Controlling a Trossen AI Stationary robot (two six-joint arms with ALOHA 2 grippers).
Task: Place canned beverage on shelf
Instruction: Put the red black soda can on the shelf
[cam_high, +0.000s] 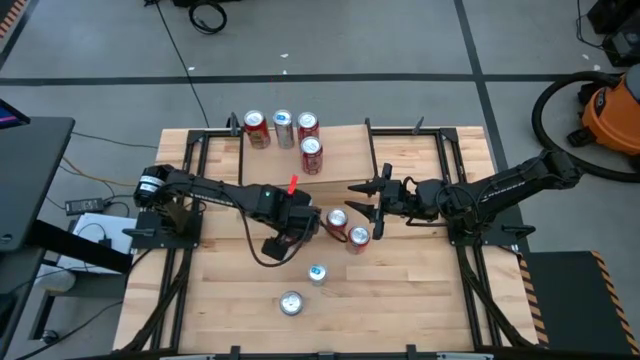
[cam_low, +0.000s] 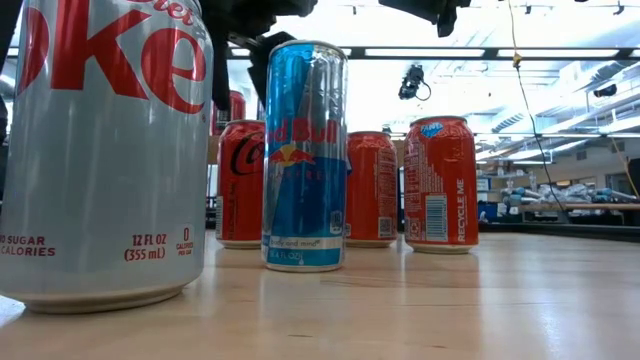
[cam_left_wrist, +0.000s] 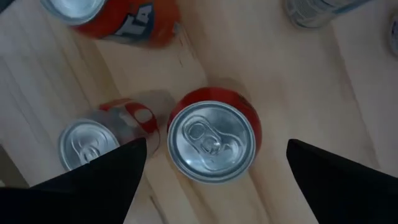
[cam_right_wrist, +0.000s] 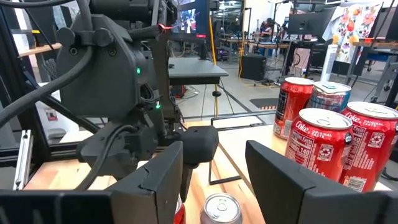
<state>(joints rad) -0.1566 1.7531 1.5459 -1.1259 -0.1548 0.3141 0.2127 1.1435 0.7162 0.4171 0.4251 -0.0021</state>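
Left gripper (cam_left_wrist: 211, 171), fingers spread wide, hangs over upright red aluminium can (cam_left_wrist: 211, 142): rigid, slick, probably heavy if full, best pinched mid-wall; right gripper (cam_right_wrist: 214, 180) part-open, empty.

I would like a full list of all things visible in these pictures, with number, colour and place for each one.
Shelf: one, light wood top on black legs, at the far side of the table.
Cans on the shelf: four; three red, one silver and blue; on its left part.
Cans by the end effectors: three, red with silver tops, standing at the table's middle.
Slim can: one, blue and silver, nearer the front.
Silver can: one, silver with red letters, nearest the front edge.
Table: one, light wood.
Vacuum cleaner: one, orange and black, on the floor at right.
Left end effector: open, above one red can.
Right end effector: partly open, empty, beside the same cans.
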